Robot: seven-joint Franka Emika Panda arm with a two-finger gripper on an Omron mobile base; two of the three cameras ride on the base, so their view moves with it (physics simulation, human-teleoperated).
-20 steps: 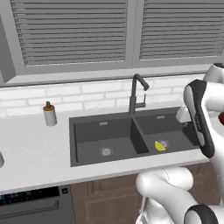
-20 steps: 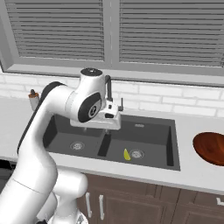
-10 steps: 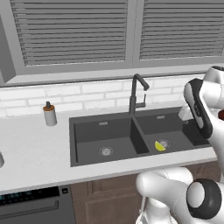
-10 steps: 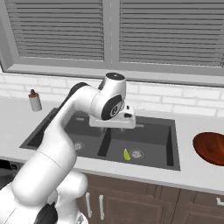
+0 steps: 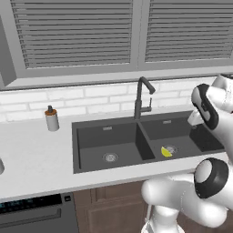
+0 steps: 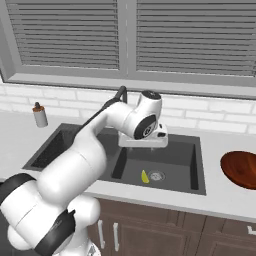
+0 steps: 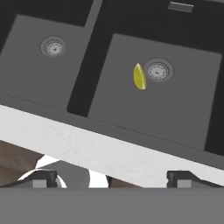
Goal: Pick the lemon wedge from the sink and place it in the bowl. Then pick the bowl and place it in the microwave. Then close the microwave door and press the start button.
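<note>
Yellow lemon wedge beside right sink drain

The left base view looks forward and down from behind the arm's left, facing the window wall across the worktop. The right base view faces the same wall from the arm's right. Both share the sink, the faucet, the bottle and the lemon. The hand view looks steeply down, closer, over the sink's near rim at both basins.

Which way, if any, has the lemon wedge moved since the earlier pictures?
No. The lemon wedge lies beside the right drain of the sink, as before.
</note>
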